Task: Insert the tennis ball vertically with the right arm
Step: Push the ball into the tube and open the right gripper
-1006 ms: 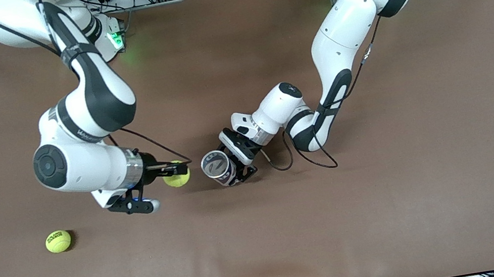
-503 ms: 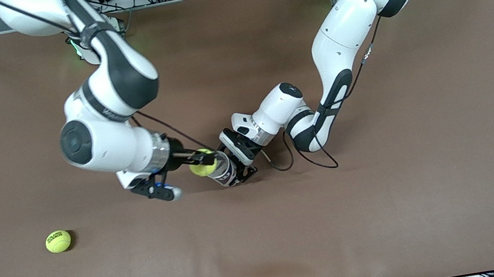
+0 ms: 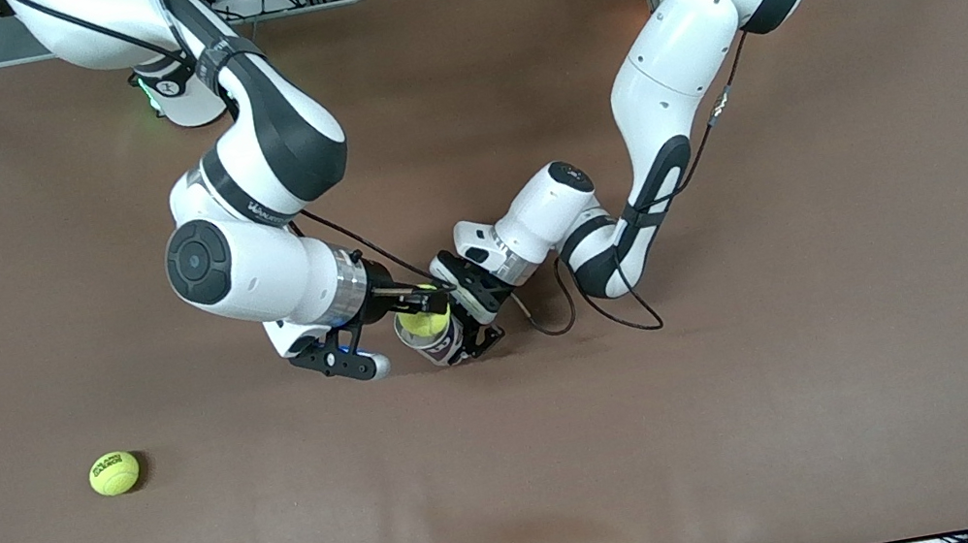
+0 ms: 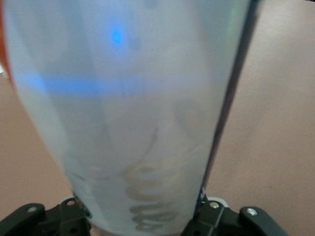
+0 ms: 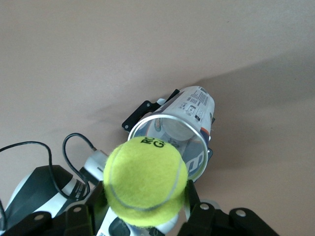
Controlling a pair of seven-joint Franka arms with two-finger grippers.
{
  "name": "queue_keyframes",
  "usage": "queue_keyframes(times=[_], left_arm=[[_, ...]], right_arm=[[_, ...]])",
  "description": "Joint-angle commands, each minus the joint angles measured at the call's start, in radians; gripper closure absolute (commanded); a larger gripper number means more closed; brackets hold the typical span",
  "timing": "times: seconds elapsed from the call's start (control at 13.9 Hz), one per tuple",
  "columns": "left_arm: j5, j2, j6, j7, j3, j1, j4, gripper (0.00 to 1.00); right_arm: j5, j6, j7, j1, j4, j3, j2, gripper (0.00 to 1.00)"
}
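Right gripper (image 3: 429, 305) fingers clamped on tennis ball (image 3: 426, 321) over upright can (image 3: 436, 336) mouth, long axis vertical, left gripper (image 3: 466, 326) fingers closed around can.

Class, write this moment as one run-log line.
right gripper: shut on tennis ball, over can mouth | left gripper: shut on ball can, upright | spare ball: on table | insertion: not yet done

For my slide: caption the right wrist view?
Right gripper holds a tennis ball over the open can gripped by the left arm.
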Motion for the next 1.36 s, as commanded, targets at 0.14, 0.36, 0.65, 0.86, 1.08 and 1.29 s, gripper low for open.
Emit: queue_keyframes(times=[0.14,0.36,0.65,0.86,1.08,1.29], left_arm=[[0.026,0.001,0.024,-0.006,0.006,0.007,0.009,0.27],[0.028,0.001,0.024,-0.006,0.006,0.007,0.007,0.27],[0.028,0.002,0.024,-0.006,0.006,0.007,0.006,0.27],[0.028,0.001,0.024,-0.005,0.008,0.007,0.007,0.26],[0.028,-0.001,0.025,-0.006,0.006,0.009,0.006,0.24],[0.029,0.001,0.027,-0.006,0.008,0.009,0.006,0.23]], right_arm=[[-0.032,-0.008,-0.001,-0.003,-0.028,-0.012,-0.006,0.62],[-0.03,-0.028,0.005,-0.008,-0.029,-0.015,-0.007,0.0],[-0.03,-0.072,-0.062,-0.089,-0.028,-0.018,-0.009,0.0],[-0.065,-0.15,-0.2,-0.16,-0.028,-0.018,-0.009,0.0],[-0.22,-0.215,-0.314,-0.209,-0.028,-0.018,-0.009,0.0],[-0.392,-0.218,-0.426,-0.271,-0.028,-0.018,0.008,0.0]])
